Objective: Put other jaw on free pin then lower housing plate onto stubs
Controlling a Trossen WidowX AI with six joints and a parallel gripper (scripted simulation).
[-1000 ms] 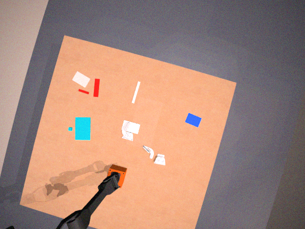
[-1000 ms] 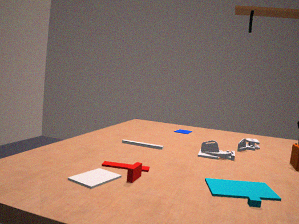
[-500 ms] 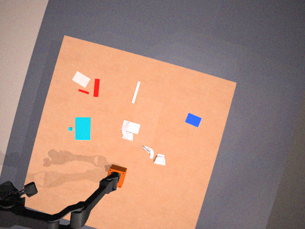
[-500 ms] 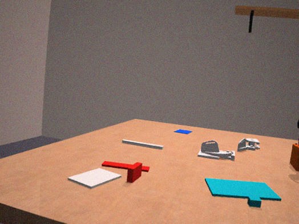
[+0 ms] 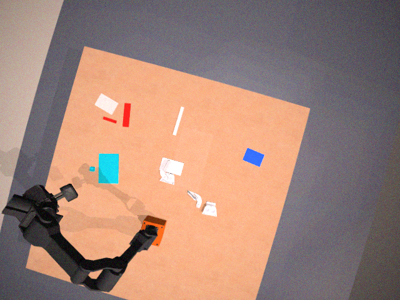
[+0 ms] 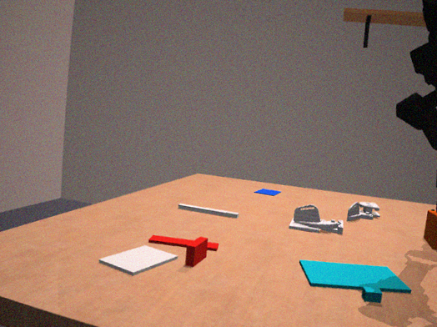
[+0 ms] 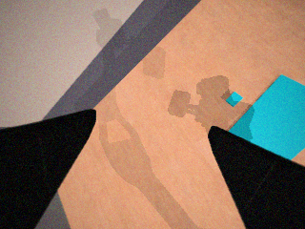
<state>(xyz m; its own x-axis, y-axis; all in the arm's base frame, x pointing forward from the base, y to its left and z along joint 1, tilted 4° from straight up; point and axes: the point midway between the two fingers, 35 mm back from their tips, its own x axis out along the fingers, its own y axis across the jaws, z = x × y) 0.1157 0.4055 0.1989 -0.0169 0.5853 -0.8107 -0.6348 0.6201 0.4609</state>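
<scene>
A white base (image 5: 175,167) (image 6: 303,227) lies on the table, with a curved white jaw (image 5: 163,165) (image 6: 307,214) at one side; its pins are too small to make out. A loose curved white jaw (image 5: 198,200) (image 6: 352,211) lies apart from the base. A small white piece, apparently the housing plate (image 5: 210,210) (image 6: 369,205), lies beside the loose jaw, off the base. My gripper (image 7: 154,123) is open and empty, high above the table's left part in the top view, well away from the white parts. None of them shows in the wrist view.
A cyan plate (image 5: 108,168) (image 6: 352,276) (image 7: 278,124) and small cyan block (image 5: 92,169) (image 6: 371,295) (image 7: 233,99) lie nearest the gripper. Red bars (image 5: 126,114) (image 6: 196,251), a white card (image 5: 106,103) (image 6: 138,259), a white strip (image 5: 178,120) (image 6: 207,211) and a blue card (image 5: 253,157) (image 6: 268,192) lie farther off.
</scene>
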